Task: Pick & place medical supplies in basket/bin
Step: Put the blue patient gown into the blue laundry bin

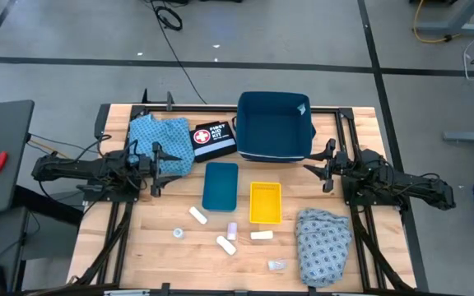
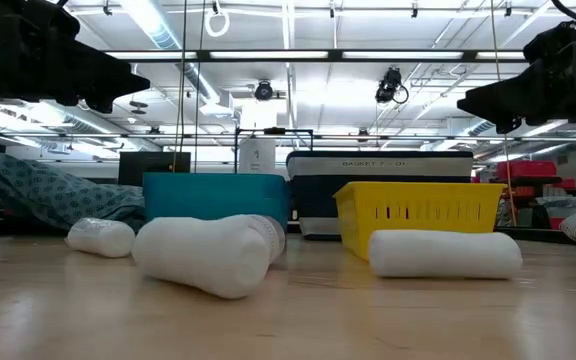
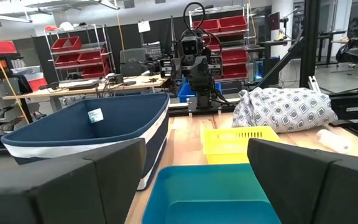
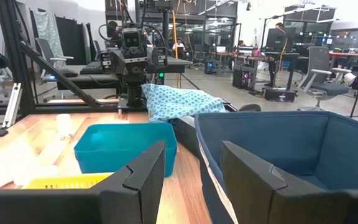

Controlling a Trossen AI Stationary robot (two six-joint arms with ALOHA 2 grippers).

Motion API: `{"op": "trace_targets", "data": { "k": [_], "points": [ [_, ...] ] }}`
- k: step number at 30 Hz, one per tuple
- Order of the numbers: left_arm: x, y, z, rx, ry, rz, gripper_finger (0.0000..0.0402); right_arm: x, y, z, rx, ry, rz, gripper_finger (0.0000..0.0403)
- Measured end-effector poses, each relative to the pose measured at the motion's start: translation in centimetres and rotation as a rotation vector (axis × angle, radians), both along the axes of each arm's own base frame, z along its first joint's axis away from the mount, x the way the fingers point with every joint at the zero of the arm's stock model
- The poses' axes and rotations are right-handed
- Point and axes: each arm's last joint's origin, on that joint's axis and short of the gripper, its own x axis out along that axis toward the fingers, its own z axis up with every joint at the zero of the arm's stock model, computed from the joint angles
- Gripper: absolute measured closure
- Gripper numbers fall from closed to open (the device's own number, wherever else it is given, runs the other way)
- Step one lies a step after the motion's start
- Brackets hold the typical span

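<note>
I am working over the tabletop (image 1: 138, 247), where the navy basket (image 1: 275, 126) is sitting at upper centre. The grey cloth (image 1: 323, 244) is lying at lower right, the light blue cloth (image 1: 161, 136) at upper left. The teal bin (image 1: 220, 185) and yellow bin (image 1: 265, 202) are resting mid-frame, gauze rolls (image 1: 226, 245) scattered below. I am holding my left hand (image 1: 156, 161) wide and empty at left, my right hand (image 1: 326, 165) partly open and empty at right.

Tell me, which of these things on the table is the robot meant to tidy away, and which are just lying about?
For the job: gauze rolls, tape ring, small packet, light blue cloth, grey cloth, navy basket, teal bin, yellow bin, black first aid pouch.

Lying about: nothing.
</note>
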Motion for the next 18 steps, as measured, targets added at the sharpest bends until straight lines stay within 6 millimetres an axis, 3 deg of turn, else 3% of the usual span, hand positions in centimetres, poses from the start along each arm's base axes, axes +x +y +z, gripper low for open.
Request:
{"op": "trace_targets", "data": {
  "k": [11,18],
  "points": [
    [-0.03,0.00,0.27,-0.085,-0.036,-0.011,0.0114,0.00,0.00,0.09,0.213,-0.041,0.007,0.0240],
    [-0.06,0.11,0.57,-0.123,-0.071,0.021,0.0114,-0.01,-0.01,0.15,0.229,-0.050,0.006,0.0240]
  ]
}}
